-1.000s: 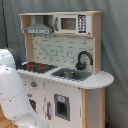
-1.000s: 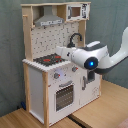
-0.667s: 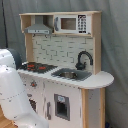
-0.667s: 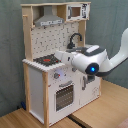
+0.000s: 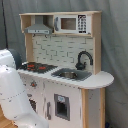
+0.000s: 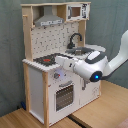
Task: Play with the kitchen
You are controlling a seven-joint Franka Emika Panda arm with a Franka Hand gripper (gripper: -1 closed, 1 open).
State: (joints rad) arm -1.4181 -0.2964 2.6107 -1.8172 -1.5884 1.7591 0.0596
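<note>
The kitchen [image 5: 65,70] stands upright on a wood floor [image 6: 100,112] before a grey curtain [image 5: 115,45], its long axis vertical; in the first exterior view its front faces toward the first exterior view's left and the camera, and in the second exterior view its front faces toward the second exterior view's right and the camera. It is a boxy unit of white panels with pale wood side posts and top. The counter is flat and white, rounded at the sink end. On it lies a black hob [image 5: 37,66] with red rings, and beside that a grey sink [image 5: 71,75], rectangular and sunk into the counter. A black tap [image 5: 84,60] arches over the sink in a hooked curve. The backboard [image 5: 60,50] reads as a white brick pattern in the first exterior view and as dotted in the second exterior view. Above it are a grey sloped hood [image 5: 39,27] and a white microwave [image 5: 72,23] with a dark window. The oven door [image 6: 64,96] has a barred window, with a knob [image 6: 56,76] above it. The arm [image 6: 95,67] is smooth, white and rounded, with a blue light, and reaches across the kitchen's front at counter height in the second exterior view. The gripper [image 6: 60,61] lies near the hob's edge; I cannot tell whether its fingers are apart or together.
</note>
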